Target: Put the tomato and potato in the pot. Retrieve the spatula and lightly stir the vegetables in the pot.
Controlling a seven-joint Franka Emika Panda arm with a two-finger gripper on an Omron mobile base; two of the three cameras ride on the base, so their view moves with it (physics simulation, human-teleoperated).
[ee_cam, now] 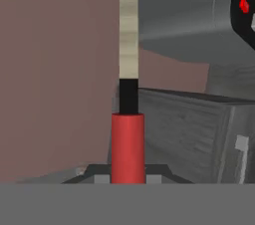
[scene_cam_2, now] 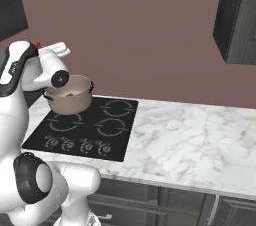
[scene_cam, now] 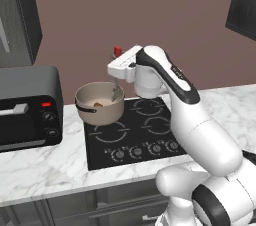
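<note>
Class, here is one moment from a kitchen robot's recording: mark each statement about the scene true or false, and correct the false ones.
1. The gripper is shut on the spatula's red handle. True.
2. The pot stands on the marble counter. False: it stands on the black cooktop.
3. The spatula's head dips into the pot. True.
4. The toaster oven stands right of the cooktop. False: it stands left of it in the left base view.

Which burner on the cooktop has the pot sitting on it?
The back left burner, the one nearest the toaster oven. The pot sits there; the other three rings on the cooktop are bare.
</note>
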